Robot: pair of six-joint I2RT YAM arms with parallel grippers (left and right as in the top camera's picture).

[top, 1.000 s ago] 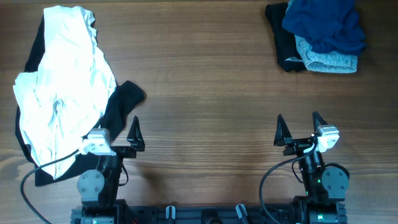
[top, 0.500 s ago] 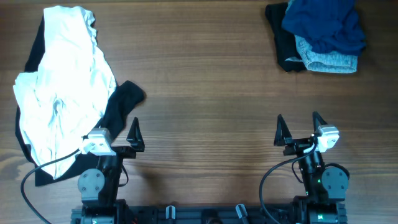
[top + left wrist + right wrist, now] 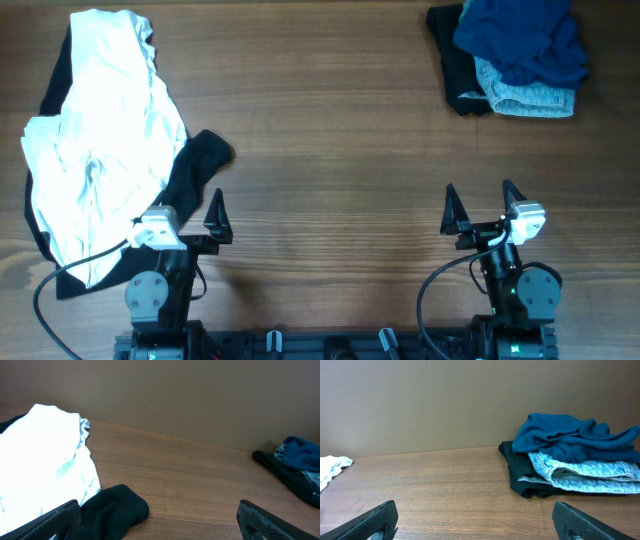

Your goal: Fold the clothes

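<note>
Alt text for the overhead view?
Two clothes piles on a table: a white garment over black fabric on the left, a deep-blue shirt atop pale denim and a black garment at the far right. The left hand and right hand sit open, empty, at the near edge.

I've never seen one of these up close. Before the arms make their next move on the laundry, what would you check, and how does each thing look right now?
1. Left gripper open and empty: ok.
2. Right gripper open and empty: ok.
3. Bare table in the middle to fold on: ok.
4. White garment lying flat: not ok, it is crumpled over a black garment.
5. Deep-blue shirt free to lift alone: not ok, it is bunched on top of light-blue denim and a second black garment.
6. Left gripper clear of the black garment's edge: cannot tell.
</note>
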